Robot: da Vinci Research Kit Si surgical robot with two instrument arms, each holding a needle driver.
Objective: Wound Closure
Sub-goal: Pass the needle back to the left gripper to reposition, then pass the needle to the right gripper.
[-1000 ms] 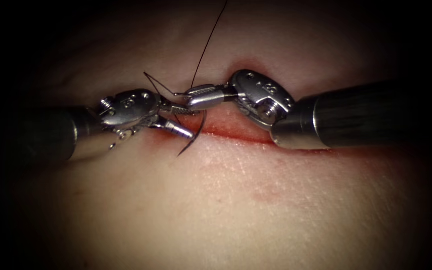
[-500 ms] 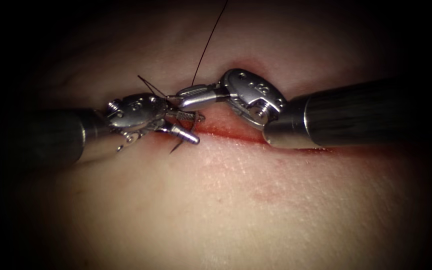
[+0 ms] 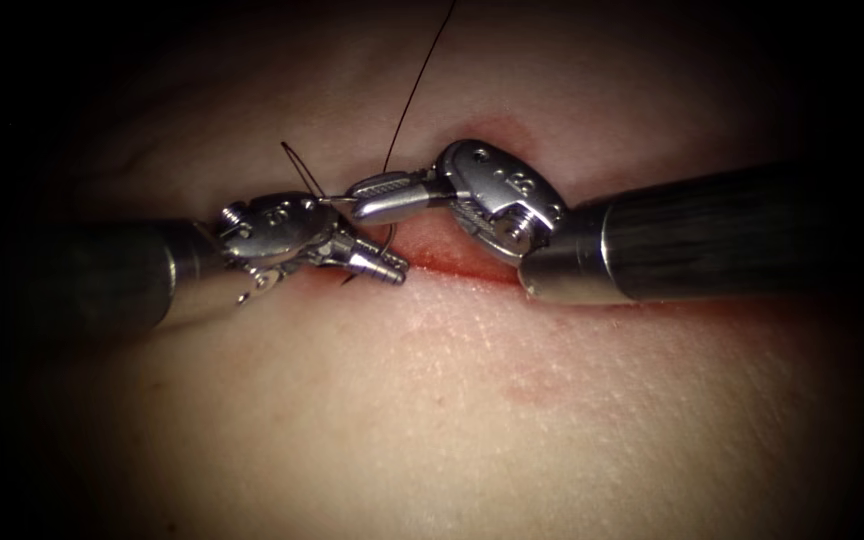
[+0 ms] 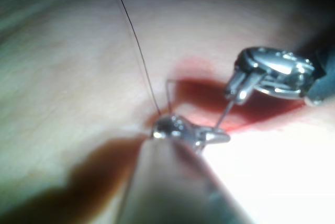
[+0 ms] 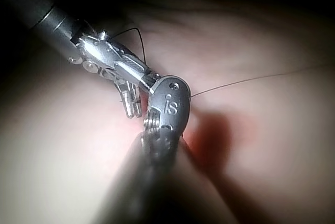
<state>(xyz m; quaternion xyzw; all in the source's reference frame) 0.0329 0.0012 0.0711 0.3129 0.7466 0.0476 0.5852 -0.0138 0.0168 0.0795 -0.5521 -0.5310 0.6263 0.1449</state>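
Right tool (image 3: 347,205) comes in over the cut (image 3: 452,268) with its jaws closed; the thread (image 3: 415,85) rises from its tip, and whether the jaws clamp the thread or the needle's rear end cannot be told. Left tool (image 3: 387,268) lies just below and beside the right tool's tip, its jaws closed around the needle (image 3: 389,236) near the middle of its curve. A short dark arc of needle shows between the two tools, and a small dark point sticks out under the left jaws, close to the tissue (image 3: 512,400); whether that point is in the tissue cannot be told. A thin loop of thread stands just above the left tool's wrist. Red fluid (image 3: 432,262) lines the cut beneath both tools. Left wrist view: left tool (image 4: 217,137) sits at the cut's edge, with a straight sliver of needle (image 4: 226,113) running up from it to the right tool (image 4: 238,90), and thread (image 4: 135,41) leading away from the left tool's wrist. Right wrist view: the right tool's wrist (image 5: 167,106) meets the left tool (image 5: 131,106), whose jaws point down at the reddened tissue (image 5: 225,130); thread (image 5: 246,80) runs off sideways from the right tool.
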